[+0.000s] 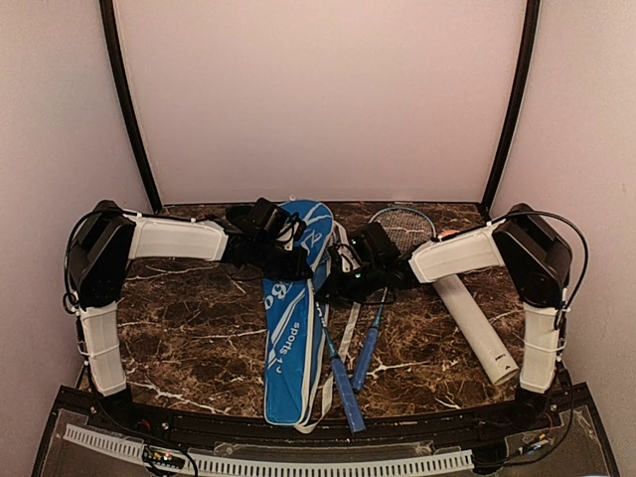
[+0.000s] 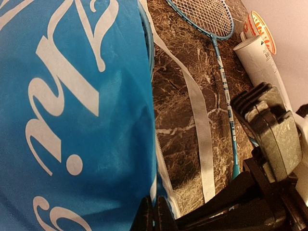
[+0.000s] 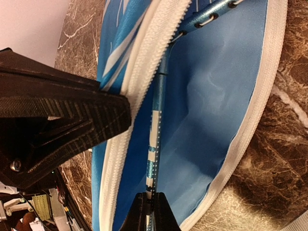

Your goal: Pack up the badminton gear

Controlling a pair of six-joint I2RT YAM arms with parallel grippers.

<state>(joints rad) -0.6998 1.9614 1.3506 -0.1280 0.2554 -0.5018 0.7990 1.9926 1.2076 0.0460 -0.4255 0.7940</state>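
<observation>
Slightly open, the right jaws straddle the thin shaft of a racket [image 3: 154,144] lying inside the open blue racket bag [image 1: 288,348], apparently to feed it deeper. The left jaws are clamped on the bag's white zip edge [image 3: 139,82], holding the mouth lifted so the frame can pass. The bag runs down the middle of the table [image 1: 189,328] to its near edge. A second racket [image 1: 402,227] waits just beside it, head toward the far edge, and the white tube [image 1: 477,333] lies near the right edge.
</observation>
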